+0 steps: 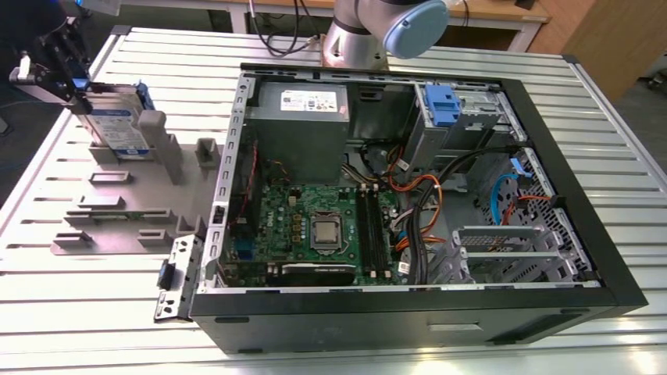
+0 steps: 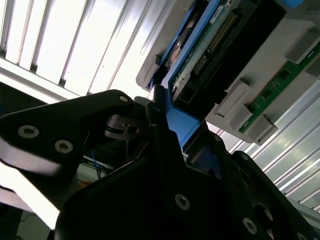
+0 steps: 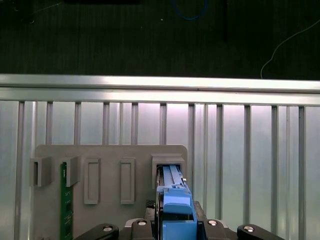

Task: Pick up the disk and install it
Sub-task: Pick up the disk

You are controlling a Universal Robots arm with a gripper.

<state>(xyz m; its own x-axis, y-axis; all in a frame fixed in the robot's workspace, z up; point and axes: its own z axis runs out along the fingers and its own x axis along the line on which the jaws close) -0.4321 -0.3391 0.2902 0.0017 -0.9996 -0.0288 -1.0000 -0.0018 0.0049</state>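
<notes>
Upright in a slot of the grey holder (image 1: pixel 117 212), the disk (image 1: pixel 115 129) stands on edge at the exterior view's left, a blue rail (image 3: pixel 172 192) running along its narrow side. The claw (image 1: pixel 75 94) is clenched on the disk's upper end, gripping it from both sides. A green memory stick (image 3: pixel 63 200) stands in another slot. The holder rests on the slatted metal worktop (image 1: pixel 94 312), just beside the open computer case (image 1: pixel 417 305), whose motherboard (image 1: pixel 312 226) lies exposed.
</notes>
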